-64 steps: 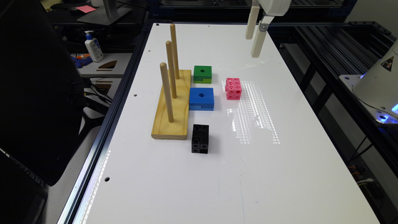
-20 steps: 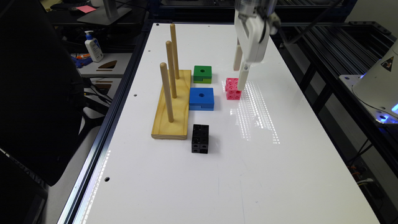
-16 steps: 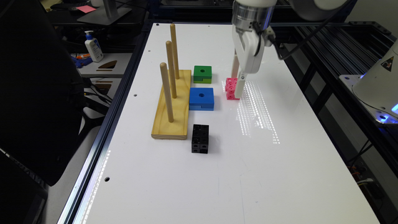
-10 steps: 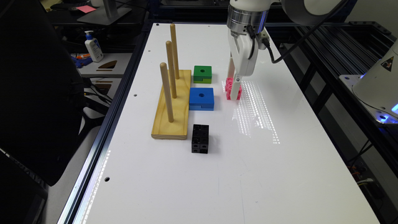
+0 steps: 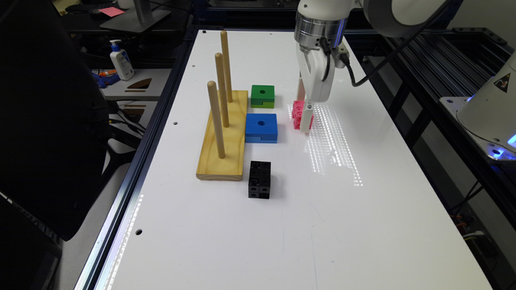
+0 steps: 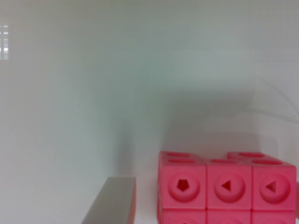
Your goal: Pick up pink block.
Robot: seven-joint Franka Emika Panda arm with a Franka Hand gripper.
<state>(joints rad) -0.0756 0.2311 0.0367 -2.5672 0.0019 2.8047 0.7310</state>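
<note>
Exterior view: the white Franka gripper (image 5: pixel 305 114) has come down from high above the far end of the table to the tabletop in about three seconds, and over the last second it dropped the final bit so its tips now sit level with the small bright pink plastic block of joined cubes with round holes (image 5: pixel 297 114). That block has not shifted across the earlier frames; it rests on the white glossy table (image 5: pixel 363 225), just to the exterior view's right of the blue square block with one centre hole (image 5: pixel 261 127) and near the green square block with a centre hole (image 5: pixel 262 96), well apart from the black cube block of the same build (image 5: pixel 259 179) and the wooden base with three upright pegs (image 5: pixel 223 133). Wrist view: the pink block (image 6: pixel 227 186) sits close up, with one grey finger (image 6: pixel 111 201) just beside its side face and a thin gap between them; the other finger is out of frame, so the jaws read as spread wider than the block and not yet clamped on it. Judgement: descent looks done, the block seems bracketed, and the pending step is closing and then lifting. Risk, as a guess: the block looks off-centre toward the unseen finger, so closing may nudge it sideways before both pads bite.
</note>
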